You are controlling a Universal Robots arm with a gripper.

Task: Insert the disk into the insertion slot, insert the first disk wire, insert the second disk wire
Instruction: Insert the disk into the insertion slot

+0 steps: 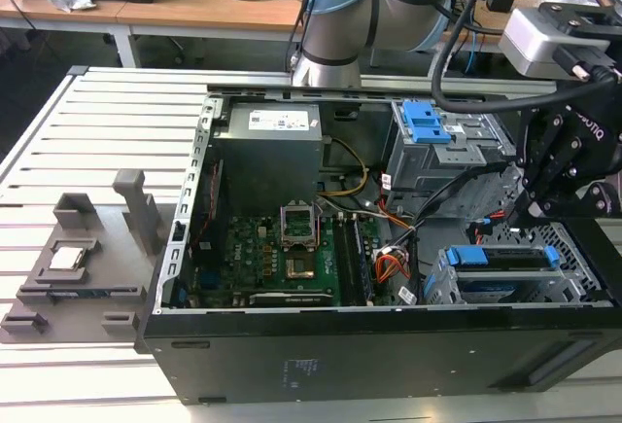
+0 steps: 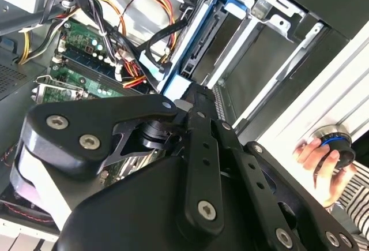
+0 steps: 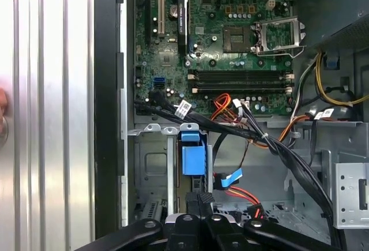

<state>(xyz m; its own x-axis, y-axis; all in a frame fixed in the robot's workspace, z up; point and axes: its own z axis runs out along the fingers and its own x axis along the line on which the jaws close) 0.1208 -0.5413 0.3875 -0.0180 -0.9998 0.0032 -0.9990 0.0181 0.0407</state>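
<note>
Disk (image 3: pixel 193 160), blue carrier showing, sitting inside the grey cage slot (image 3: pixel 151 167), gripper (image 3: pixel 199 200) pinched together, hovering just beside its end

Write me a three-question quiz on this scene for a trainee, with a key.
1. True or false: the disk sits in the insertion slot.
2. In the exterior view, the gripper hangs nearest to: A the power supply; B the insertion slot; C the grey fixture on the table.
3. Fill in: the clip on top of the taller cage is ____ in colour.

Key: 1 true; 2 B; 3 blue.
</note>
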